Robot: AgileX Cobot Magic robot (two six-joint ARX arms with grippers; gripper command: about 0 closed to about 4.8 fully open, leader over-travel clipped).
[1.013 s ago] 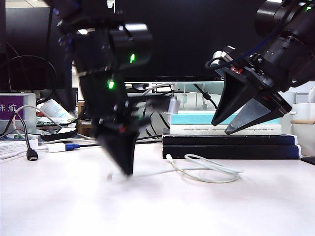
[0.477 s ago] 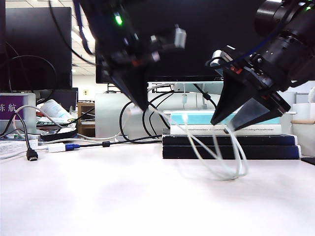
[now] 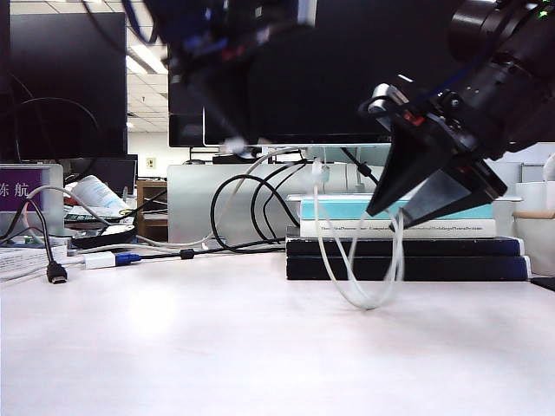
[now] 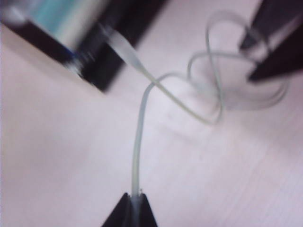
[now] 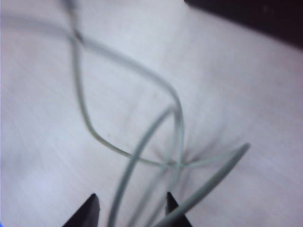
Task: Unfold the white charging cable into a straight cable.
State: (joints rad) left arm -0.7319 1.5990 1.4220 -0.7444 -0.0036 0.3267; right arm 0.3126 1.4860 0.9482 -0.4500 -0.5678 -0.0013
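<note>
The white charging cable point(image 3: 360, 302) hangs off the table in a long loop between my two grippers. My left gripper point(image 3: 232, 139) is high at the upper left, blurred, and shut on one end of the cable. In the left wrist view the cable point(image 4: 139, 123) runs straight out of the shut left gripper point(image 4: 135, 196) toward tangled loops near the right gripper point(image 4: 248, 61). My right gripper point(image 3: 388, 219) stands in front of the books with its jaws apart. Strands of the cable point(image 5: 177, 118) pass between the right gripper's point(image 5: 131, 201) fingers, and one crosses a fingertip point(image 5: 171, 204).
A stack of books point(image 3: 408, 251) lies behind the hanging loop. Thick black monitor cables point(image 3: 234, 208) droop behind the white table point(image 3: 173, 347). A white adapter with a blue plug point(image 3: 108, 259) and a black plug point(image 3: 56, 273) lie at the far left.
My left gripper has risen from the tabletop to high up, carrying the cable's end. The cable has lifted off the table into a hanging loop. The right arm has stayed still.
</note>
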